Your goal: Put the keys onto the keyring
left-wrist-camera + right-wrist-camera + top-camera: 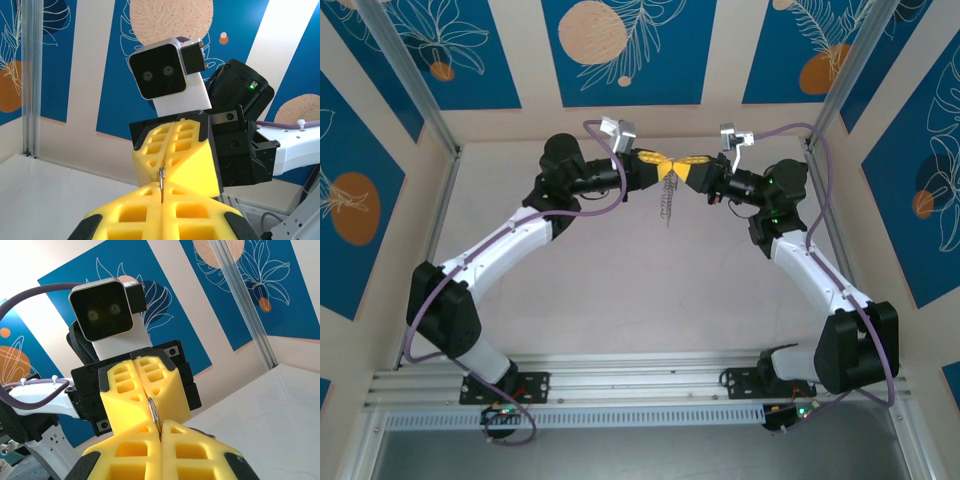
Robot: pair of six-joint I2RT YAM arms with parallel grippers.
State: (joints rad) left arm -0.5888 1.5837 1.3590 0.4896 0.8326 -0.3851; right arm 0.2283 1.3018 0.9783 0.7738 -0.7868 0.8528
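My left gripper [662,167] and right gripper [684,165] meet tip to tip high above the back of the table. Both pairs of yellow fingers are shut on the keyring [155,412], a thin metal loop seen edge-on and bridging the small gap between them. In the left wrist view the keyring [161,181] rises from my left gripper [162,194] into the right one's tips [165,170]. A string of small silvery pieces [667,205] dangles below the meeting point. The key with its black head is hidden.
The white table [620,290] lies well below both arms. Blue patterned walls and aluminium posts [410,80] enclose the back and sides. A metal rail [620,385] carrying the arm bases runs along the near edge.
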